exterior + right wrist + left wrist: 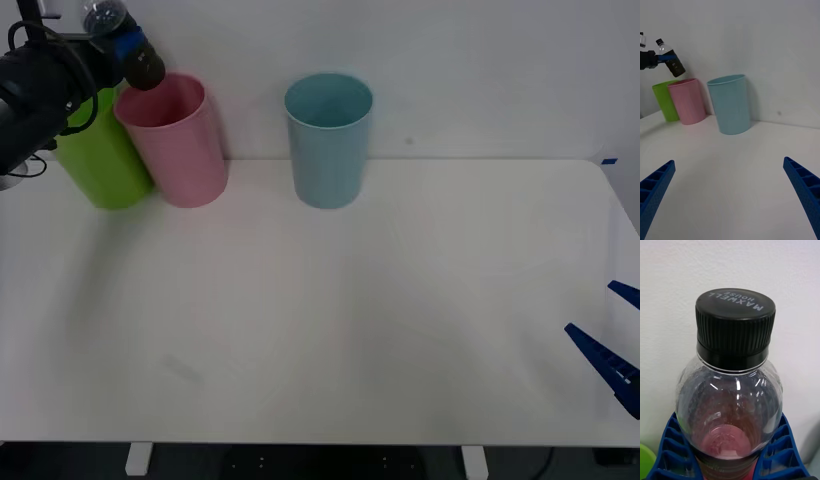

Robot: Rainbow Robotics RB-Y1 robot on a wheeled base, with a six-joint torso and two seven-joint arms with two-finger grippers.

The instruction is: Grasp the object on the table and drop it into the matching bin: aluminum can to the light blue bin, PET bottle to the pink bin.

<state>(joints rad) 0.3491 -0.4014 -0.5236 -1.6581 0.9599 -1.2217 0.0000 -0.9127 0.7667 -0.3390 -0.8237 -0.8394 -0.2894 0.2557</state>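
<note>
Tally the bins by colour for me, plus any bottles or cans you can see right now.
Green bin: 1
Pink bin: 1
Light blue bin: 1
Bottle: 1, held tilted in the left hand above the pink bin
Cans: 0
Total: 4

Bottle point(730, 390) base visible below blue fingers point(670, 453); green bin point(100, 155) partly hidden behind pink bin point(175, 140) and arm; right end effector point(615, 350) cropped at frame edge.
</note>
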